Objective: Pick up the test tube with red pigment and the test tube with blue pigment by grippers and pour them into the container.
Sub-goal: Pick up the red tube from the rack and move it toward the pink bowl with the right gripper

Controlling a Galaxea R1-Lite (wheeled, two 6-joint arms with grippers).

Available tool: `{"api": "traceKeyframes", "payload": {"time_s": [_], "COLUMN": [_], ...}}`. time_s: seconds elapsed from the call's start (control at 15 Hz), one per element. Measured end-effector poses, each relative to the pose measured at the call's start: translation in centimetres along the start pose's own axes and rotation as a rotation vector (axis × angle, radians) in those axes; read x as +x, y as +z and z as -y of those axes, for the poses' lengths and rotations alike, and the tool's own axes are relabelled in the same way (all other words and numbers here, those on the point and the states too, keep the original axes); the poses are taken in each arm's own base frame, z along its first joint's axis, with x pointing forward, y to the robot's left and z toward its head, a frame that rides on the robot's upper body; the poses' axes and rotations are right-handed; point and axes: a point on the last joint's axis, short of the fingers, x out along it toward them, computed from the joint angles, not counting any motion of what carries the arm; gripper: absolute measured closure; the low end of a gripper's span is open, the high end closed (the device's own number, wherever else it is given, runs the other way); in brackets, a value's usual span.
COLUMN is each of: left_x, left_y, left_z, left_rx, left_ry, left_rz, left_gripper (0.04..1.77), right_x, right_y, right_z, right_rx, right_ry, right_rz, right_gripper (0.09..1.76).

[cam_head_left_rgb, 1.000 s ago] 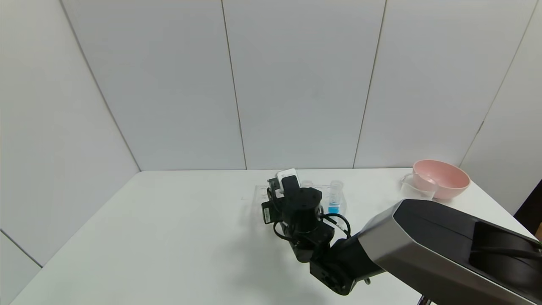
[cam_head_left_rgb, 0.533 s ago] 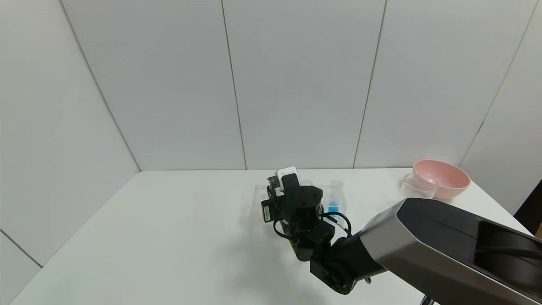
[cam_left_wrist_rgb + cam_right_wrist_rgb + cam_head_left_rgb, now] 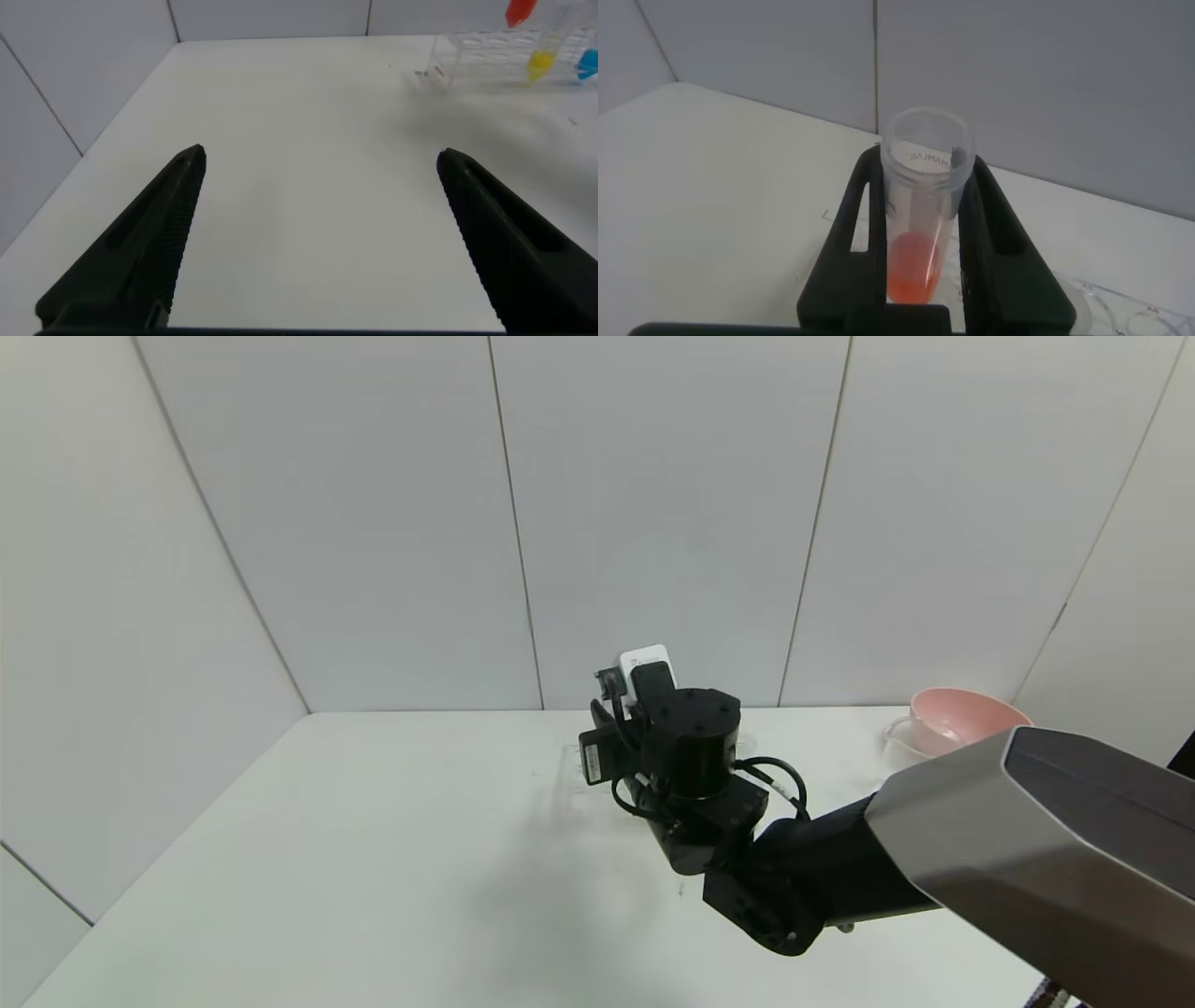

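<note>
The left gripper (image 3: 318, 243) hangs low over bare table (image 3: 373, 859) near the robot, its jaws standing wide apart with nothing between them; it looks parked. From it, the clear tube rack (image 3: 486, 56) lies well ahead and off to the robot's right, holding a yellow-liquid tube (image 3: 539, 56) and, beside it, the test tube with blue pigment (image 3: 589, 61).

Taking that rack as the landmark: the right gripper (image 3: 920, 233) is raised above it, jaws closed narrowly on the test tube with red pigment (image 3: 920, 215). The tube stands upright between the jaws, long axis vertical, open mouth up, the orange-red liquid pooled at its tapered base. In the left wrist view a red spot shows above the rack's top, so the tube appears lifted clear of its slot, though the head view hides the rack's top behind the right arm's wrist.

The container (image 3: 901, 737) stands well to the rack's right, near the far right table edge, touching or just in front of the pink bowl (image 3: 962, 714); which, I cannot tell. So the coming move is, I judge, a carry rightward from the rack, tube kept upright, then a tilt over the beaker's rim. The table between rack and container looks open. The bowl crowds the beaker's far side and the table edge is near.
</note>
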Motion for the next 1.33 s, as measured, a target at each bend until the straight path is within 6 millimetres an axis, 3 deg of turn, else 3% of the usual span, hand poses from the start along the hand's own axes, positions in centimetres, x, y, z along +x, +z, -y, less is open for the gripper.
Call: {"api": "traceKeyframes", "payload": {"time_s": [0.4, 0.73, 1.07, 1.33], "left_x": [0.0, 0.0, 0.0, 0.0], "left_y": [0.0, 0.0, 0.0, 0.0], "left_z": [0.0, 0.0, 0.0, 0.0], "left_rx": [0.000, 0.000, 0.000, 0.000], "left_ry": [0.000, 0.000, 0.000, 0.000], "left_rz": [0.000, 0.000, 0.000, 0.000], "left_gripper": [0.05, 0.05, 0.05, 0.05], "right_x": [-1.1, -3.0, -9.1, -14.5], "right_y": [2.5, 2.5, 2.7, 4.2], "right_z": [-0.2, 0.5, 3.1, 7.9], "right_rx": [0.016, -0.015, -0.048, -0.039], "right_ry": [0.013, 0.059, 0.240, 0.315], "right_rz": [0.038, -0.005, -0.101, -0.125], "right_gripper": [1.35, 1.35, 1.35, 1.35]}}
